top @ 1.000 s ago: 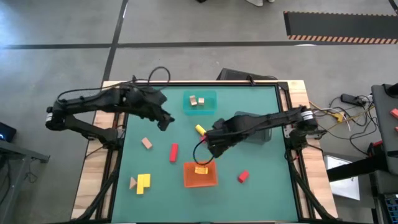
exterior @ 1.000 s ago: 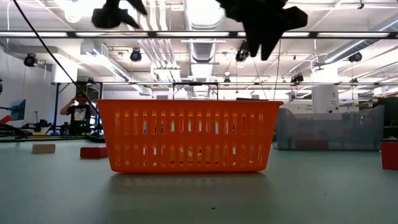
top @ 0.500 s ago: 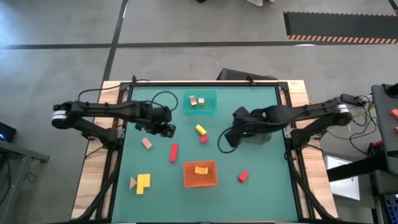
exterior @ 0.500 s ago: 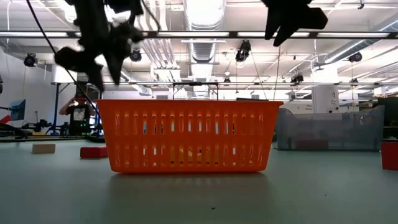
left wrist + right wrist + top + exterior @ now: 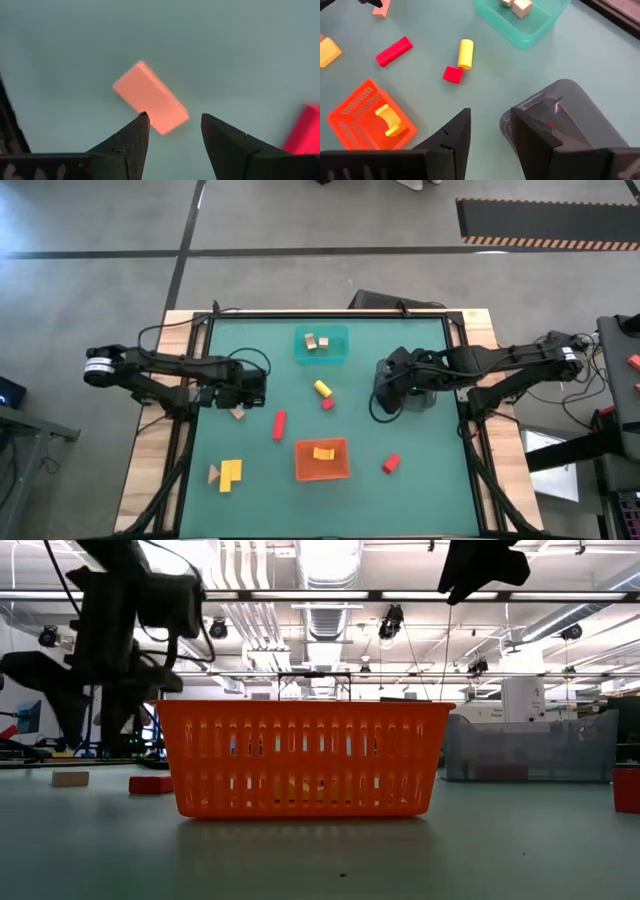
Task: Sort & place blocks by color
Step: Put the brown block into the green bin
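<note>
My left gripper point(image 5: 245, 392) is open and points down over a tan block point(image 5: 150, 97) that lies flat on the table point(image 5: 237, 412); in the left wrist view its fingertips point(image 5: 174, 120) stand just beside the block, apart from it. My right gripper point(image 5: 383, 398) is open and holds nothing. It hovers at the grey tray point(image 5: 565, 107), which has a red piece point(image 5: 549, 125) in it. The teal tray point(image 5: 321, 343) holds two tan blocks. In the orange tray point(image 5: 322, 459) lies a yellow piece point(image 5: 390, 120).
Loose on the green table lie a yellow cylinder point(image 5: 322, 388), a red cube point(image 5: 328, 403), a red bar point(image 5: 279, 425), a red block point(image 5: 390, 464), a yellow L-piece point(image 5: 230, 473) and a tan wedge point(image 5: 213, 473). The orange tray point(image 5: 300, 760) fills the low view's middle.
My left gripper has moved from beside the teal tray toward the table's left and near edge and has come down over the tan block. My right gripper has left the spot above the orange tray and moved toward the right and far side, to the grey tray.
</note>
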Action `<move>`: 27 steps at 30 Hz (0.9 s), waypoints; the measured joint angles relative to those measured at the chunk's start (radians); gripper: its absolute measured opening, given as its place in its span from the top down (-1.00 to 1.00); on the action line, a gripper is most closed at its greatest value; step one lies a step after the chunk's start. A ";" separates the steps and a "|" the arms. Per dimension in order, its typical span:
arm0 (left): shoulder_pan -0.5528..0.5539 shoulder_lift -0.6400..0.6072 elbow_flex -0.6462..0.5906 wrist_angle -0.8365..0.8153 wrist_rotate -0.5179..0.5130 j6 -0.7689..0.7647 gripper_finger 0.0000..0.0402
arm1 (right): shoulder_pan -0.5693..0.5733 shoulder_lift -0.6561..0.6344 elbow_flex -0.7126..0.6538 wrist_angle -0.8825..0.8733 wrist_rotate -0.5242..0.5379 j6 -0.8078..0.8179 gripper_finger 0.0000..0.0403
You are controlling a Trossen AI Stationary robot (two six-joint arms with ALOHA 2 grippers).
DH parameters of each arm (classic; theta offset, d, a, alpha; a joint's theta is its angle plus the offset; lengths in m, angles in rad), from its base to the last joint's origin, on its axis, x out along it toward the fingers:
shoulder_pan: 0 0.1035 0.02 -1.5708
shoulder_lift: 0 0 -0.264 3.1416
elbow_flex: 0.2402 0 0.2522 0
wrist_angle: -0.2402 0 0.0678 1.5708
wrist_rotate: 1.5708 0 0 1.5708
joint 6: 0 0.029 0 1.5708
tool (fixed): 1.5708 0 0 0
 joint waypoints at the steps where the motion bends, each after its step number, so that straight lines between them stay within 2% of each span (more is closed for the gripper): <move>1: 0.000 0.000 -0.009 0.002 -0.003 -0.024 0.18 | 0.000 0.000 0.000 0.000 -0.001 -0.011 0.37; 13: 0.001 0.000 -0.075 0.017 -0.012 -0.151 0.18 | -0.005 -0.002 0.000 0.000 -0.004 -0.055 0.37; 27: 0.001 0.000 -0.079 0.042 -0.037 -0.155 0.18 | -0.005 -0.005 0.000 0.003 -0.004 -0.072 0.37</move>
